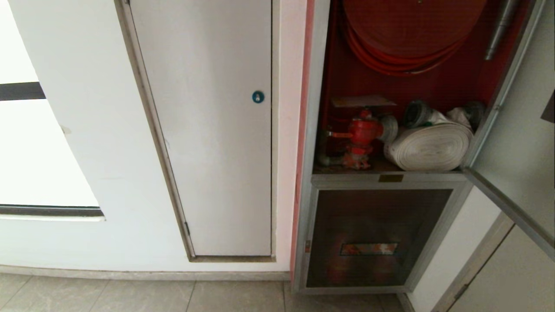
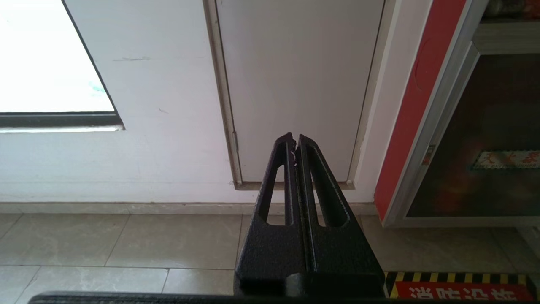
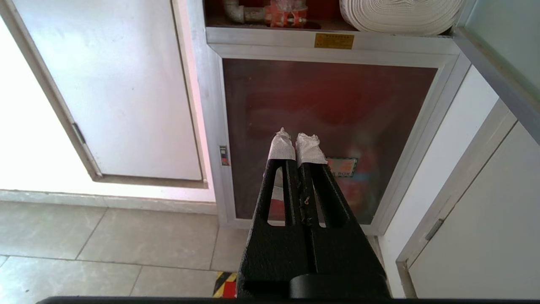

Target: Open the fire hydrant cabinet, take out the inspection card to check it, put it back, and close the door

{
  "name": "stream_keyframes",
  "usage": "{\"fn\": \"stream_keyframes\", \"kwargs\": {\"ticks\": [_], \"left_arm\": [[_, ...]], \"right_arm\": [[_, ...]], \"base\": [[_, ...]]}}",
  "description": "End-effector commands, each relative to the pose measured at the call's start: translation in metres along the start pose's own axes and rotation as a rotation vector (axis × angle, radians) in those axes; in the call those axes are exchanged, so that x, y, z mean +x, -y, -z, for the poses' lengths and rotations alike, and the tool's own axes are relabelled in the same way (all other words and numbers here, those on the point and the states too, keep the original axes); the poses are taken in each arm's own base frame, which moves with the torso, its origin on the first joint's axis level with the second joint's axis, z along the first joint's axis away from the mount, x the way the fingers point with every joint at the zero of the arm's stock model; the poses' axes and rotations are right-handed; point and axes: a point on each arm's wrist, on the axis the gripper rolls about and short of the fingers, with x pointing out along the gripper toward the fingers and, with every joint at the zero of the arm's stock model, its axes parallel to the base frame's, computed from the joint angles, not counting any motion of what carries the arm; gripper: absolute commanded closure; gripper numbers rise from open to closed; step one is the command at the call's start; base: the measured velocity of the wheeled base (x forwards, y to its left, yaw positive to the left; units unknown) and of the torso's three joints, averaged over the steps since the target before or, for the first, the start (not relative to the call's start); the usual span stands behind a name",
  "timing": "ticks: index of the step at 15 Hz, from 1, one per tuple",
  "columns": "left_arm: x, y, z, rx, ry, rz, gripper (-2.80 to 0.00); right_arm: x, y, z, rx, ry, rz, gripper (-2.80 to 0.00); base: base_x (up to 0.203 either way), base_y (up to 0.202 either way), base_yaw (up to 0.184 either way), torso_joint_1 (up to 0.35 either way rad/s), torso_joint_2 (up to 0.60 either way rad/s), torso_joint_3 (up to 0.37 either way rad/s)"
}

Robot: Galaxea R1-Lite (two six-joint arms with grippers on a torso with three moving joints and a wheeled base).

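Door (image 1: pixel 516 143): already swung open at the right of the fire hydrant cabinet (image 1: pixel 314 143).
Card: a flat card (image 1: pixel 363 101) lies atop the red valve (image 1: pixel 363 132); I judge it the inspection card.
My left hand (image 2: pixel 294 141): pinched closed, empty, low by the floor.
My right hand (image 3: pixel 296 141): pinched closed, empty, facing the lower panel (image 3: pixel 329 135).
Left: closing the door, perhaps the card check.

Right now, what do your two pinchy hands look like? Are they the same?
Nearly the same. Each tool is matte black with a rough, grainy finish and two long tapered fingers, each with a slot cut through it. The left tool has bare black tips. The right tool has white tape wrapped around its fingertips, a bit crumpled. No cables or markings show.
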Motion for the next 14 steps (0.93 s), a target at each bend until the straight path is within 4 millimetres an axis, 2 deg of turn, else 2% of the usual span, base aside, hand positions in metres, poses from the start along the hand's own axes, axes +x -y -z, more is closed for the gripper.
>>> {"fn": "stream_keyframes", "kwargs": {"ticks": [1,3,7,12,14], "left_arm": [[0.0,0.0,0.0,0.0,-0.001,0.0,0.0],[0.0,0.0,0.0,0.0,-0.001,0.0,0.0],[0.0,0.0,0.001,-0.001,-0.003,0.0,0.0],[0.0,0.0,0.0,0.0,-0.001,0.0,0.0],[0.0,0.0,0.0,0.0,-0.001,0.0,0.0]], "right_arm": [[0.0,0.0,0.0,-0.006,-0.004,-0.001,0.0],[-0.001,0.0,-0.006,-0.011,0.008,-0.002,0.0],[0.001,0.001,-0.058,-0.007,-0.007,0.029,0.0],[0.031,0.007,-0.142,-0.008,-0.024,0.226,0.0],[0.048,0.01,-0.166,-0.008,-0.021,0.337,0.0]], "base": [[0.0,0.0,0.0,0.0,0.0,0.0],[0.0,0.0,0.0,0.0,0.0,0.0],[0.0,0.0,0.0,0.0,0.0,0.0],[0.0,0.0,0.0,0.0,0.0,0.0],[0.0,0.0,0.0,0.0,0.0,0.0]]}}
